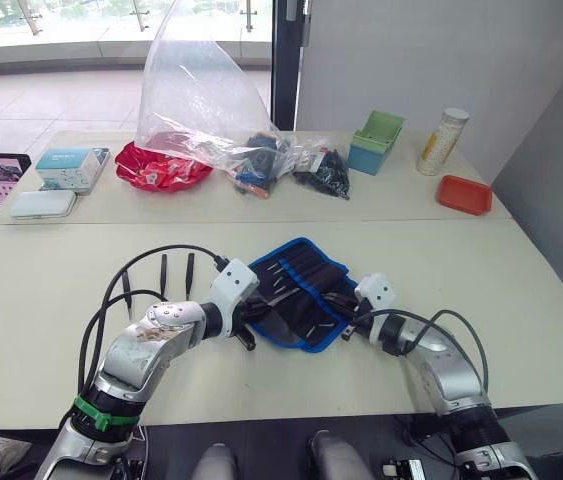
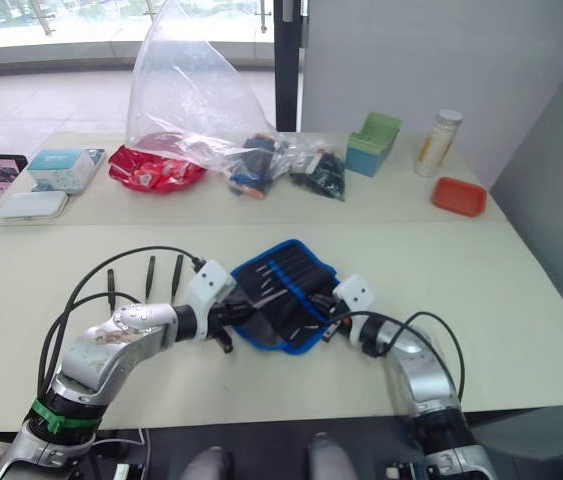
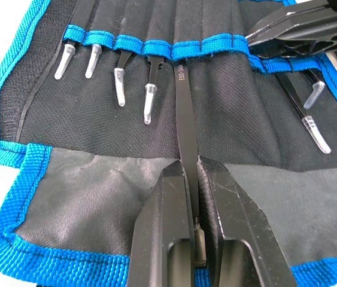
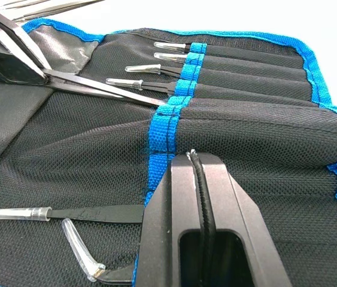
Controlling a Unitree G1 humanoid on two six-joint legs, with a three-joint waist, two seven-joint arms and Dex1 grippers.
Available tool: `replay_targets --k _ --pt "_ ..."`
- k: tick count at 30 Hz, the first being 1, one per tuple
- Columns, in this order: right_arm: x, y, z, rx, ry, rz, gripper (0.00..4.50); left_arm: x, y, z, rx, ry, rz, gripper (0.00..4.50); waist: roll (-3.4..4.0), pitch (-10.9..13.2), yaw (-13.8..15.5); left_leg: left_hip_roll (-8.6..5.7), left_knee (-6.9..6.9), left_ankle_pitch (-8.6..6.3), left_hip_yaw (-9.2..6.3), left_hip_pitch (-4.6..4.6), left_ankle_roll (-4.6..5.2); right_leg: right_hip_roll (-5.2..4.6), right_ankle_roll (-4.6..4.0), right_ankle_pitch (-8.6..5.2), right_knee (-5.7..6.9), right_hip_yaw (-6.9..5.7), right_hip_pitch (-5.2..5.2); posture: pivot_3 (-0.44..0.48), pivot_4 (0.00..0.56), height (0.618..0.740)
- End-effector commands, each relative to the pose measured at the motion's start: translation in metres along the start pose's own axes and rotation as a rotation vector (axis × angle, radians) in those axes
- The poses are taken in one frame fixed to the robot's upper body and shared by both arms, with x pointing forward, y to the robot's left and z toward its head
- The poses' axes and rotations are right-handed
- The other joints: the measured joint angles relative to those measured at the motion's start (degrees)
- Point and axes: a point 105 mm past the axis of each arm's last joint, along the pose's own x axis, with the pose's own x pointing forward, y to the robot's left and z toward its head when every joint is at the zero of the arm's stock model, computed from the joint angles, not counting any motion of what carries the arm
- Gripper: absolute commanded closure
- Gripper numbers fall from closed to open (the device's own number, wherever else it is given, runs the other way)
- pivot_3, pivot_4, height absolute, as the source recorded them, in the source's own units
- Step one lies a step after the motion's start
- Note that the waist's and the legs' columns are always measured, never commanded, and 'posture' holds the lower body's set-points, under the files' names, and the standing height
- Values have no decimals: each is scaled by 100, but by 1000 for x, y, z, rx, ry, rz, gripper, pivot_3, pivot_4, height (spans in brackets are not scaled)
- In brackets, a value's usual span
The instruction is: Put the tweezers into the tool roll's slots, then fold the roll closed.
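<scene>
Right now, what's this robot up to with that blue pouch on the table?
It is filling a tool roll that lies open on the table. The left gripper is shut on a black tweezer whose end sits in a slot at the blue band. The right gripper pinches the roll's band. Three more tweezers lie loose on the table.
</scene>
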Motion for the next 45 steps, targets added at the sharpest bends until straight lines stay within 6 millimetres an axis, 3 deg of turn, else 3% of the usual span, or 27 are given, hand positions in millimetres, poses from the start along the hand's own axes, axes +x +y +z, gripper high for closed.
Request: replay_targets --k 1,7,21,30,35,40,45 --pt "-8 19 -57 115 206 30 4500 1 -3 12 -11 -54 -13 4483 0 0 2 0 1 0 0 0 0 0 0 0 0 0 0 0 150 740" --pt "-7 17 -57 111 207 24 4500 19 -1 20 -24 -76 -28 4483 0 0 0 -1 3 0 0 0 0 0 0 0 1 0 1 0 150 740" --pt "-8 11 -54 112 195 -17 4500 81 -5 30 62 -117 -90 4483 1 -3 19 -10 24 2 0 -1 -1 0 11 7 -1 8 11 0 150 740" --pt "-8 8 -54 107 198 -27 4500 79 18 27 51 -126 19 4483 2 -4 13 -35 28 14 0 -1 4 0 26 14 1 52 13 0 150 740" --pt "-6 7 -53 109 194 -24 4500 77 11 42 55 -157 -13 4483 2 -4 5 -57 28 22 2 -5 9 0 41 19 -1 94 13 0 150 740" --pt "-2 7 -51 106 189 -11 4500 59 17 49 92 -157 7 2790 1 -2 -23 -57 27 23 2 -8 9 1 44 20 1 99 7 0 150 740" --pt "0 6 -52 101 196 12 4500 17 37 64 81 -243 59 1160 2 -2 -77 -55 23 22 3 -5 9 2 44 20 2 101 6 0 150 740"
